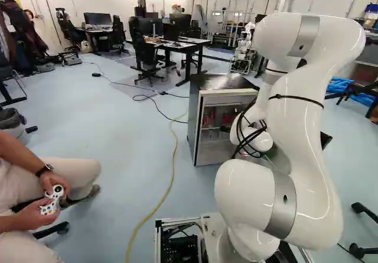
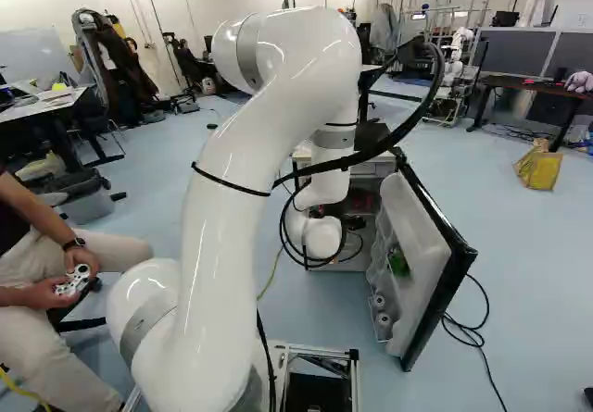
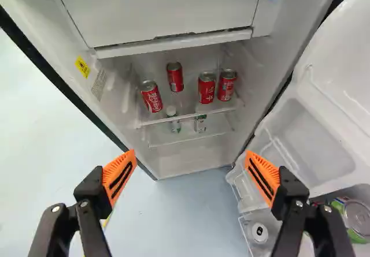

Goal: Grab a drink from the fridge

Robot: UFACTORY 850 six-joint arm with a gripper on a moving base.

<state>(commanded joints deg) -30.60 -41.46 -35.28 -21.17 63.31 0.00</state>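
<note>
The fridge point(image 1: 195, 121) stands ahead of the arm, its door point(image 2: 422, 264) swung wide to the right. In the base views the gripper point(image 1: 225, 129) is mostly hidden behind the arm, at the fridge's opening. The wrist view shows the gripper point(image 3: 191, 173) open, its orange-padded fingers wide apart with nothing between them. Ahead of it, several red cans stand on the upper glass shelf: one can point(image 3: 151, 96) on one side, a can point(image 3: 175, 76) farther back, and two cans point(image 3: 206, 87) point(image 3: 226, 85) close together. Bottles point(image 3: 173, 120) are seen below, through the shelf.
The open door's racks hold a green can point(image 3: 354, 218) and a white-capped item point(image 3: 258, 233), close to one finger. A freezer compartment point(image 3: 162, 8) sits above the shelf. A seated person with a controller point(image 1: 53, 199) is at the left. A yellow cable point(image 1: 168, 186) crosses the floor. Another robot point(image 1: 243, 53) stands far back.
</note>
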